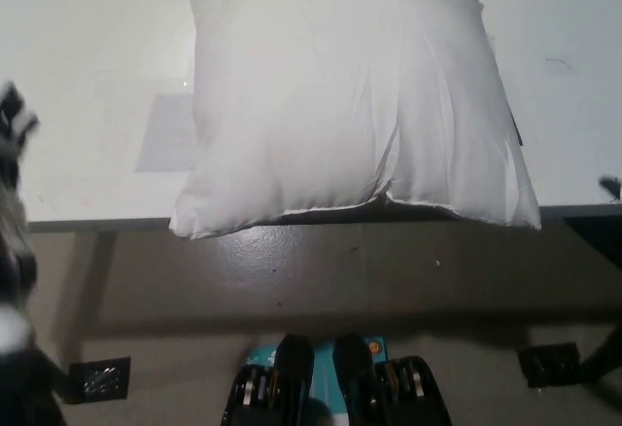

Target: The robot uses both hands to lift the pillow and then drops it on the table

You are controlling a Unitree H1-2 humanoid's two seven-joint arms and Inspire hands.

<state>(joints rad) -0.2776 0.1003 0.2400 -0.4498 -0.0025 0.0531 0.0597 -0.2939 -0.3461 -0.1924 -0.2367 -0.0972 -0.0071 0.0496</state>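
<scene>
Left hand (14,144) blurred at frame edge, finger state unreadable; pillow (350,95) overhangs table (87,47) edge.

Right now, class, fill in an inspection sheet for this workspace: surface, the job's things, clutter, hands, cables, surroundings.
Surface: white table, with a faint grey rectangular patch left of the pillow.
Job's things: white pillow lying on the table, its near edge overhanging the table's front edge; neither hand touches it.
Clutter: nothing seen.
Hands: left hand blurred at the picture's left edge, clear of the pillow, fingers unreadable; right hand just showing as a blurred dark fingertip at the right edge.
Cables: nothing seen for certain.
Surroundings: glossy brown floor below the table.
</scene>
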